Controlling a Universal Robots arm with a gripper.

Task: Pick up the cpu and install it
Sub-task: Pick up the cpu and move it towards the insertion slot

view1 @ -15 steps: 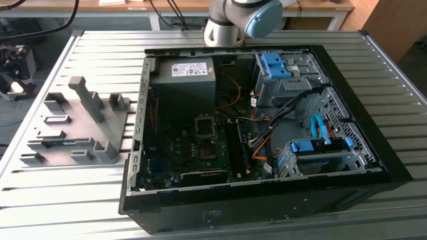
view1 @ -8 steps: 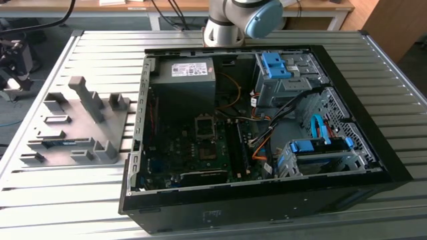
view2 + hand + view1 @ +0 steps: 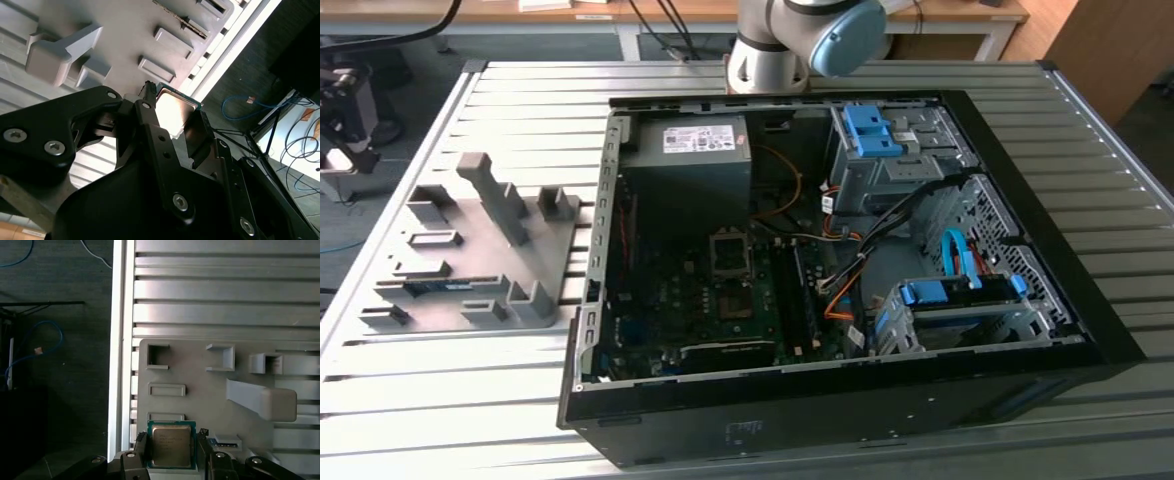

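cpu (image 3: 171, 445), small square chip, dull silver lid, green rim, clamped in the gripper (image 3: 172, 436), above grey tray (image 3: 200, 400)

A robotics lab bench was where I worked
My arm's base (image 3: 771, 55) stood at the edge of a slatted aluminium table (image 3: 440, 410) that carried an opened computer case (image 3: 854, 415), its circuit board (image 3: 720, 300) and wiring bare, and a grey moulded parts fixture (image 3: 554, 240); wooden workbenches (image 3: 494, 12) lined the back, and loose cables (image 3: 60, 337) trailed over the dark floor (image 3: 75, 405)
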